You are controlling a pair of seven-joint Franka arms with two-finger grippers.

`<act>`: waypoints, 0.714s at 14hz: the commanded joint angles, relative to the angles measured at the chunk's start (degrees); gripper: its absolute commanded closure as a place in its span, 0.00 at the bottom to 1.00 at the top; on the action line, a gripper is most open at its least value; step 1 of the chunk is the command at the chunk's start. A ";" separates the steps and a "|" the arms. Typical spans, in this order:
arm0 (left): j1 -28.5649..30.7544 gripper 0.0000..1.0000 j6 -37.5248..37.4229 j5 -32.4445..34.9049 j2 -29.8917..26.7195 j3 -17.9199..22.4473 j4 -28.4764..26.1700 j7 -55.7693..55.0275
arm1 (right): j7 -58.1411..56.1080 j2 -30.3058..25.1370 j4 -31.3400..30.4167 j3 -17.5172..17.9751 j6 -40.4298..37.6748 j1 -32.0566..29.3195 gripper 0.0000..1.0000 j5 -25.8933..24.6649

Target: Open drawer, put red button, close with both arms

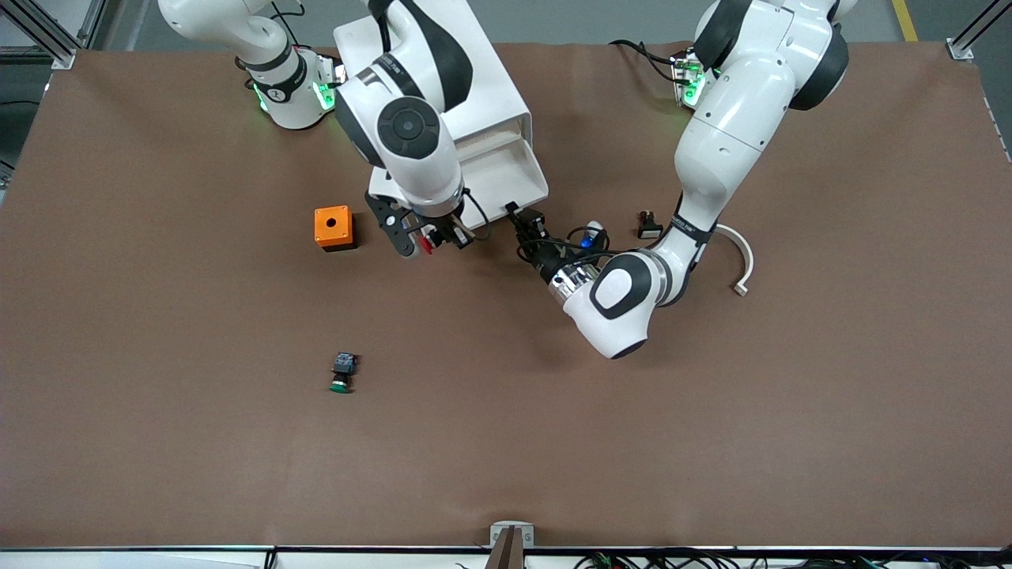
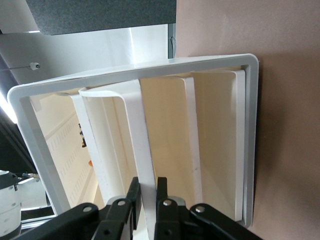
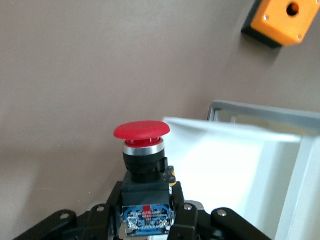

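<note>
1. Between the two arm bases stands the white cabinet [image 1: 482,103], its top drawer [image 1: 514,170] pulled out toward the front camera.
2. Low in front of that drawer, the left gripper [image 2: 146,197] is clamped on the drawer's front lip.
3. Well above the table by the drawer's corner toward the right arm's end, the right gripper [image 3: 146,210] is closed on the red button [image 3: 142,150], cap up.
4. An orange box [image 1: 333,227] sits beside it; a green button [image 1: 341,373] lies nearer the camera.
</note>
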 commanded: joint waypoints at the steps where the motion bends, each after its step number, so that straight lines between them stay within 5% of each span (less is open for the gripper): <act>1: 1.96 0.84 -0.32 0.61 0.69 0.33 -0.10 2.27 | 7.00 -1.25 -3.50 -0.49 3.45 3.75 1.00 0.15; 3: 1.96 0.65 -0.32 0.44 0.69 0.33 -0.10 2.18 | 9.64 -0.99 -4.65 -0.49 5.74 5.43 1.00 0.15; 6: 2.31 0.10 -0.32 0.08 0.69 0.24 0.08 5.58 | 11.75 -0.64 -4.56 -0.40 7.41 7.98 1.00 0.41; 10: 3.98 0.01 -0.76 0.43 -0.62 0.16 0.52 23.31 | 12.90 -0.37 -4.56 -0.49 7.25 10.27 1.00 0.41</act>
